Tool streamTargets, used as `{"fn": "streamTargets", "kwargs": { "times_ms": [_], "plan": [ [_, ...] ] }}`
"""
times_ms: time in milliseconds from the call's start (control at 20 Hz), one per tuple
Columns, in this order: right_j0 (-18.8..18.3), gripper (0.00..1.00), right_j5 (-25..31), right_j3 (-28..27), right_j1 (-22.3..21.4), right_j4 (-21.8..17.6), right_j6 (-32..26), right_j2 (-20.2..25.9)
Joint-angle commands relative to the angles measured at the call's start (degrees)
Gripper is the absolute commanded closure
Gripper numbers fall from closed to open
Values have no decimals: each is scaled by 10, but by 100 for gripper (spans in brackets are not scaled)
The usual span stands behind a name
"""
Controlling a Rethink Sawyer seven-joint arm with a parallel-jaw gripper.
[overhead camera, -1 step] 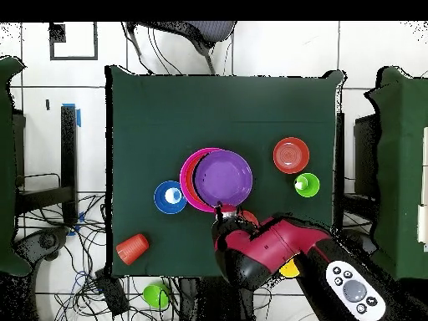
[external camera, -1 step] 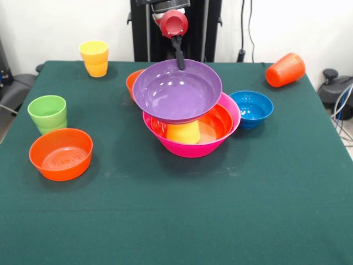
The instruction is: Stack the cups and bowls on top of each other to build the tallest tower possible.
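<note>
Hand [external camera, -1 step: 180,59] at purple bowl's [external camera, -1 step: 176,91] far rim.

A glossy crimson-red arm [overhead camera, -1 step: 276,242] with black joint sections is seen from overhead — a grey-white panel [overhead camera, -1 step: 351,291] with round buttons is set into its forearm. From the front, a rounded red wrist housing [external camera, -1 step: 174,23] is tipped by a slim black gripper [external camera, -1 step: 179,57].

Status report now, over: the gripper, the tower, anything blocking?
Gripper at far rim of purple bowl, jaws closed on it. Purple bowl is held tilted above yellow cup inside pink bowl. Nothing blocking.
</note>
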Motion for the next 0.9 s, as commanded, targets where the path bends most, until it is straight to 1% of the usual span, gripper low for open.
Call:
{"fn": "streamTargets", "kwargs": {
  "times_ms": [50, 450, 700, 900],
  "plan": [
    [12, 100, 40, 22, 30, -11, 16, 30],
    [16, 100, 24, 20, 22, -15, 25, 35],
    [19, 100, 2, 21, 19, -26, 35, 36],
    [20, 100, -3, 16, 23, -33, 38, 33]
  ]
}}
